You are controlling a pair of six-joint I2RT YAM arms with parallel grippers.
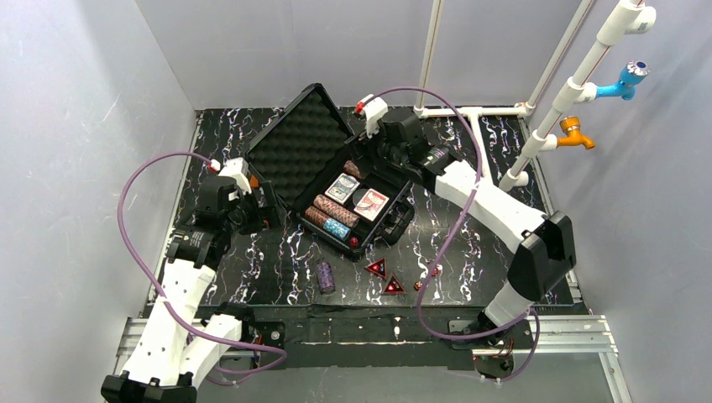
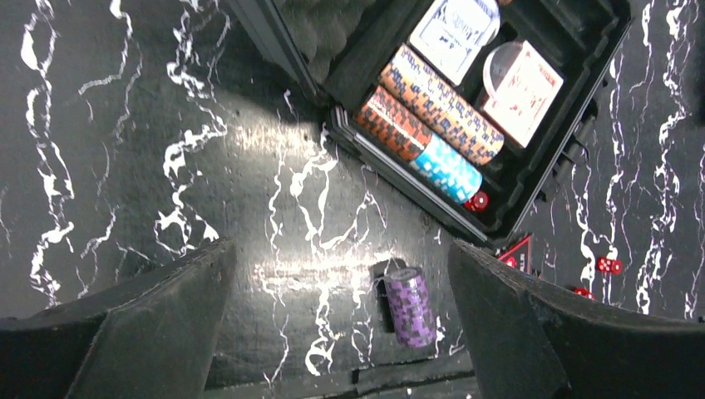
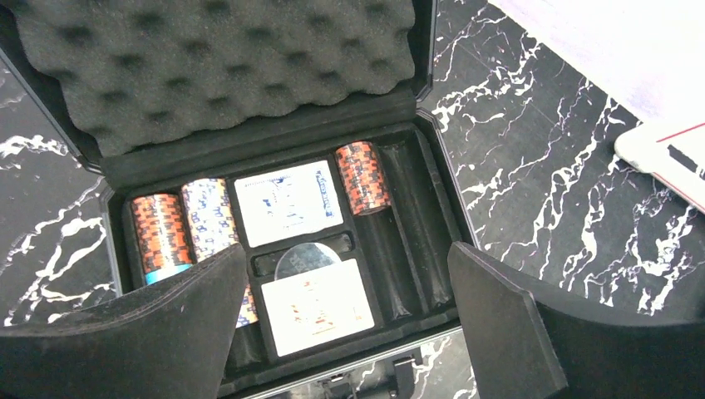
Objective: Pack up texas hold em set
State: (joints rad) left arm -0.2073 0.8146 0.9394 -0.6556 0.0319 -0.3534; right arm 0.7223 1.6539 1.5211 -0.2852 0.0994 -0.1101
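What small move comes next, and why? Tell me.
Probably move the open left pincer over to the left side of the open case. The purple roll lies on the table outside the case, well away from the pincer's fingers, while other rolls already sit inside.

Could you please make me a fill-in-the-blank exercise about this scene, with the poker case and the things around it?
1. The black case has its lid ____.
2. The chip roll lying on the table, outside the case, is ____ in colour.
3. The number of card decks inside the case is ____.
4. The left gripper and the right gripper hold nothing; both stand wide ____.

Missing words: open; purple; two; open.
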